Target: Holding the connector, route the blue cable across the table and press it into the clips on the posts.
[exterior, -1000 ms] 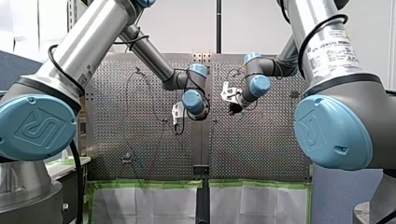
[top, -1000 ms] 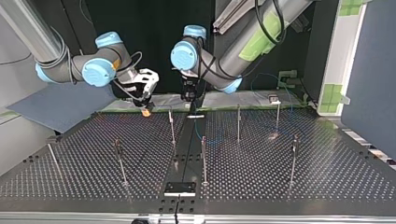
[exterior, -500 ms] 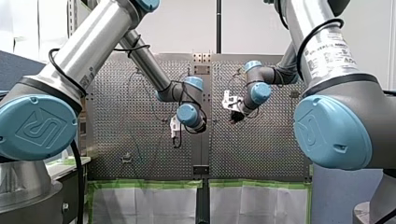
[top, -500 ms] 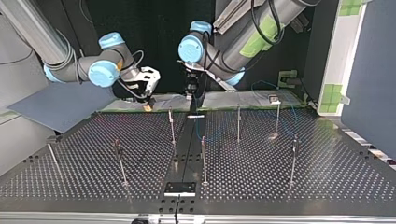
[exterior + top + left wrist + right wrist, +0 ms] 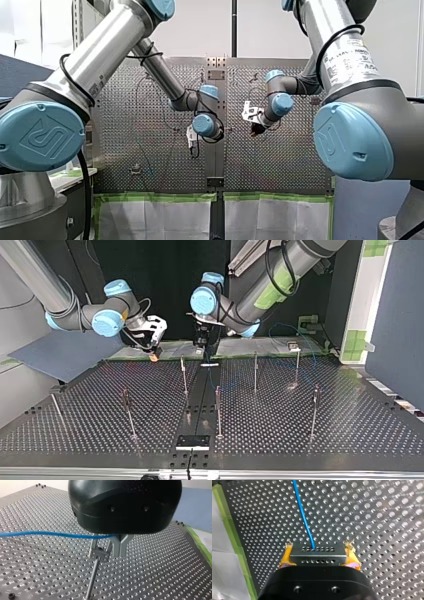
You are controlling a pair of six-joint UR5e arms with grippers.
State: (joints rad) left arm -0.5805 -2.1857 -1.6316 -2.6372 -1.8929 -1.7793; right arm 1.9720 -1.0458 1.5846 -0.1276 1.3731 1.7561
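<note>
My right gripper [image 5: 318,552] clamps the grey connector [image 5: 317,558] between yellow pads [image 5: 285,558] — the blue cable [image 5: 50,533] crosses just above the post clip [image 5: 99,554], beneath my left gripper [image 5: 108,546], whose grip I cannot tell — lowered off-line, it could miss the clip

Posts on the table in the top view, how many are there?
7. Near row, from the view's left: first post, second, third, fourth. Far row: fifth, sixth, seventh. Others may be hidden.

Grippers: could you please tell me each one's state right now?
Left gripper: closed on the cable.
Right gripper: closed on the connector.
</note>
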